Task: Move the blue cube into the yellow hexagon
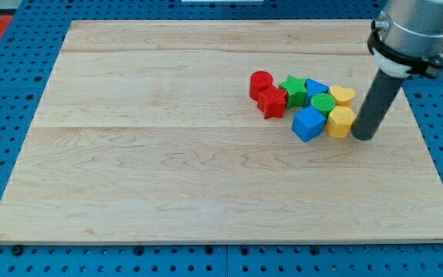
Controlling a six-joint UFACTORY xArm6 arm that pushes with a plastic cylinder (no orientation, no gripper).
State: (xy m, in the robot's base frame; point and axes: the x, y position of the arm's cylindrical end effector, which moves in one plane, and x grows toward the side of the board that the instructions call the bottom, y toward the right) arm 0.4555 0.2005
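Note:
The blue cube (308, 124) sits right of the board's middle, at the lower edge of a block cluster. The yellow hexagon (341, 121) lies just to its right, touching it. My tip (364, 137) rests on the board against the hexagon's right side, so the hexagon is between my tip and the blue cube. The rod rises up and to the right toward the arm (414, 31).
The cluster also holds a red cylinder (261, 82), a red star-like block (271, 101), a green star-like block (292, 90), a second blue block (316, 88), a green round block (322, 104) and a yellow heart (343, 95). The wooden board (168, 154) lies on a blue pegboard.

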